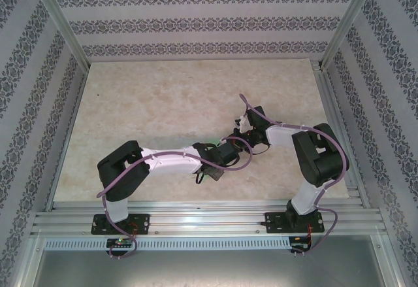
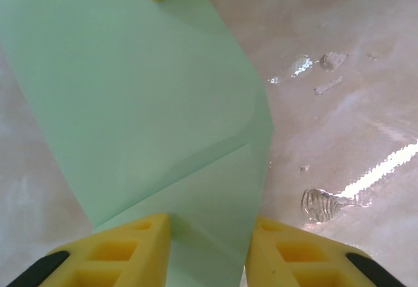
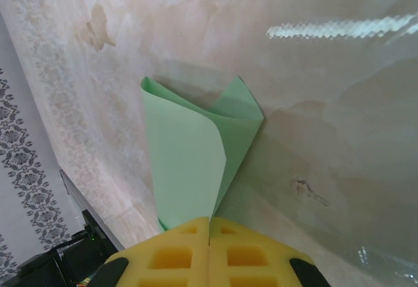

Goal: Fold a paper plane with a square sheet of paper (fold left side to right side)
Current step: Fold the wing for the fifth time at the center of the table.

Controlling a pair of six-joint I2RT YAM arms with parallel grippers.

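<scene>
The square sheet of paper runs lengthwise from parted left fingers to clamping right fingers.

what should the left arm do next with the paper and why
Probably close the left end effector on the paper: it lies between the open jaws, curled over but not creased, while the right end effector is shut on the far edge. Gripping both ends should steady the fold.
</scene>
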